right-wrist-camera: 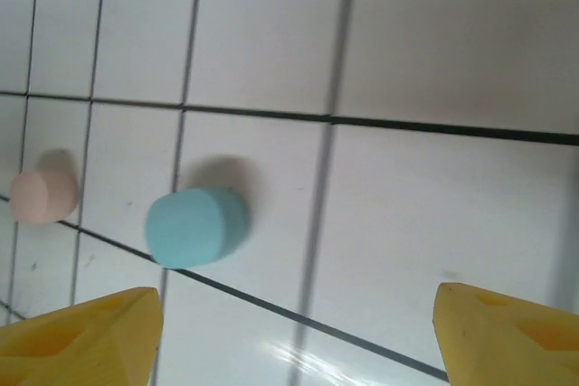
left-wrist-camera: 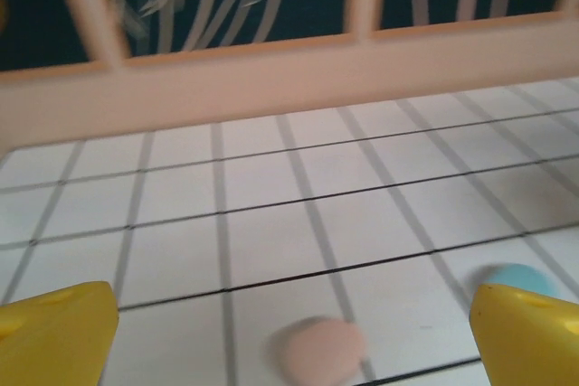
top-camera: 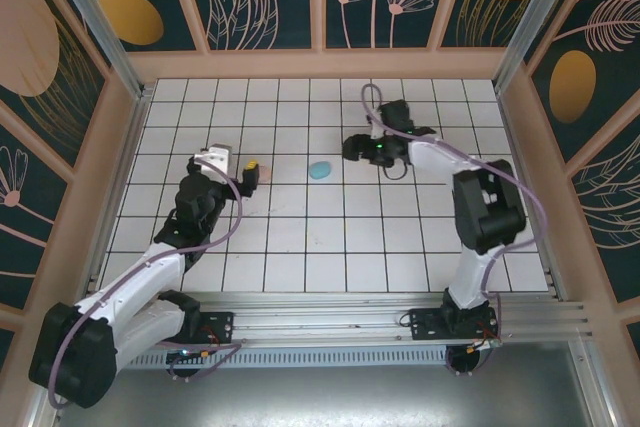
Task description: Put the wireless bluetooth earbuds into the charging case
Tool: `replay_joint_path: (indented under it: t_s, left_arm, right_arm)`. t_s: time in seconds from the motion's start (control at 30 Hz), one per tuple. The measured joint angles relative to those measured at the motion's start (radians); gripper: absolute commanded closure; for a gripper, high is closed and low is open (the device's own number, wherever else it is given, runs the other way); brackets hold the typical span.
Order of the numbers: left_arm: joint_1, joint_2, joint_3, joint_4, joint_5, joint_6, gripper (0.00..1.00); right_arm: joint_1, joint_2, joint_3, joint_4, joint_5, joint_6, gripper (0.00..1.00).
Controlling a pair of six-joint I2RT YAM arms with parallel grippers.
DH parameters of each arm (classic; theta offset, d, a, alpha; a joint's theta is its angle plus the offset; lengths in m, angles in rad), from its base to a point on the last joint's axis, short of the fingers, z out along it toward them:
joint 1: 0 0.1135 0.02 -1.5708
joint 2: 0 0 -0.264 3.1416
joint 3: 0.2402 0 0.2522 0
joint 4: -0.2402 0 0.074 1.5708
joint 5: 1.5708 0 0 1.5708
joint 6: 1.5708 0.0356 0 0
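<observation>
A closed teal-blue charging case (top-camera: 320, 169) lies on the white tiled floor near the middle. A closed pale pink case (top-camera: 266, 176) lies to its left. My left gripper (top-camera: 250, 169) stands open just short of the pink case (left-wrist-camera: 323, 350), which sits low between its yellow fingers (left-wrist-camera: 54, 332); the blue case (left-wrist-camera: 520, 277) peeks over the right finger. My right gripper (top-camera: 352, 147) is open and holds nothing, up and to the right of the blue case (right-wrist-camera: 194, 228), which is off to the left of its gap (right-wrist-camera: 298, 300). The pink case (right-wrist-camera: 43, 196) lies beyond. The earbuds are out of view.
The tiled floor (top-camera: 400, 237) is boxed in by a low peach wooden wall (top-camera: 320, 65) at the back and on both sides. A metal rail (top-camera: 380, 307) with the arm bases runs along the near edge.
</observation>
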Motion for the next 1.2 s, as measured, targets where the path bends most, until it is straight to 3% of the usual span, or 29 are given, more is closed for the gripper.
replay_joint_path:
  t_s: [0.3,0.47,0.6,0.87,1.1,1.2]
  left_arm:
    - [0.1,0.138,-0.162,0.24,-0.237,-0.015,0.01]
    - [0.143,0.26,-0.179,0.395,-0.267,0.0,0.01]
    - [0.188,0.309,-0.229,0.542,-0.257,0.018,0.01]
    - [0.273,0.479,-0.259,0.839,-0.172,0.014,0.02]
    - [0.308,0.534,-0.23,0.871,-0.103,0.001,0.01]
    - [0.319,0.534,-0.216,0.871,-0.084,-0.009,0.02]
  right_arm:
    - [-0.238,-0.296,-0.379,0.25,0.254,-0.069,0.06]
    - [-0.284,-0.385,-0.608,0.499,0.354,-0.141,0.01]
    - [-0.309,-0.465,-0.815,0.75,0.366,-0.186,0.01]
    - [-0.39,-0.462,-1.011,1.168,0.349,-0.2,0.01]
    - [-0.39,-0.307,-1.063,1.493,0.351,-0.223,0.01]
    - [-0.388,-0.269,-1.059,1.492,0.36,-0.229,0.01]
